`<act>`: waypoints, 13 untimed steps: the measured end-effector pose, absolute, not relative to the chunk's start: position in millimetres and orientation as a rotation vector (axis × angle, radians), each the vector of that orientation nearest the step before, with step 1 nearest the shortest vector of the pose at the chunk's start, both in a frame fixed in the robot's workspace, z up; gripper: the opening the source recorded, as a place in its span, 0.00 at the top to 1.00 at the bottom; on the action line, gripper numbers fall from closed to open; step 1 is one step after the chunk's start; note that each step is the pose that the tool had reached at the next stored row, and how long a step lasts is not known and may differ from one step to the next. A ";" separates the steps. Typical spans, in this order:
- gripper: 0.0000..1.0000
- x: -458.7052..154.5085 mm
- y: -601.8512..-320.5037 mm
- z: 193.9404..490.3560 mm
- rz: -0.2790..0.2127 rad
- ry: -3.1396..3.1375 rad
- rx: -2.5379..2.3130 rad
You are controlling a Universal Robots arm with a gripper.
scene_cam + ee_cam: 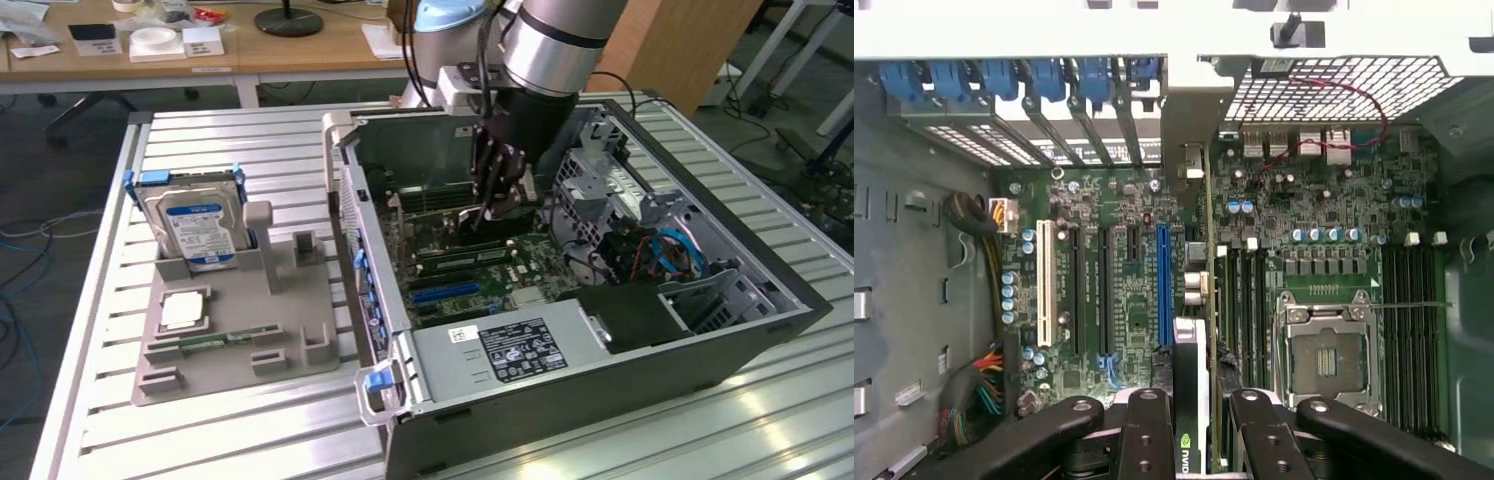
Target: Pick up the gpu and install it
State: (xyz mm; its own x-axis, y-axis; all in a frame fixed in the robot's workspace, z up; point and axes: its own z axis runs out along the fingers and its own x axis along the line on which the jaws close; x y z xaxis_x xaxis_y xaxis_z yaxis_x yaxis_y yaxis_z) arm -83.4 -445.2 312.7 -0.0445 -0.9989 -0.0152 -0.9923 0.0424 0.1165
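The gpu (1190, 375) stands on edge between my fingers (1144, 420), its green board running toward the case's rear wall and its silver bracket (1194, 130) up against the slot openings there. My gripper (1194, 405) is shut on the card's black cooler side, just beside the blue slot (1162, 285) on the motherboard. In the exterior view my gripper (502, 208) reaches down deep into the open computer case (747, 330), with the gpu (497, 228) low over the motherboard. Whether the card's edge sits in a slot I cannot tell.
A grey fixture tray (287, 320) at the exterior view's left holds a hard drive (200, 225), a processor (180, 310) and a memory stick (214, 340). Inside the case are the power supply (514, 350), drive cage (601, 190), processor socket (1324, 350) and blue slot latches (1004, 80).
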 end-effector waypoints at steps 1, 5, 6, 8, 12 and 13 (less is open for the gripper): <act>0.73 -81.6 -445.1 312.7 -0.154 -2.210 2.115; 0.73 -76.6 -444.9 312.5 -0.184 -2.190 2.094; 0.73 -76.1 -444.9 312.6 -0.187 -2.188 2.093; 0.73 -76.1 -444.9 312.6 -0.189 -2.187 2.091; 0.73 -74.2 -444.8 312.3 -0.196 -2.183 2.088; 0.73 -73.1 -444.8 312.3 -0.201 -2.180 2.086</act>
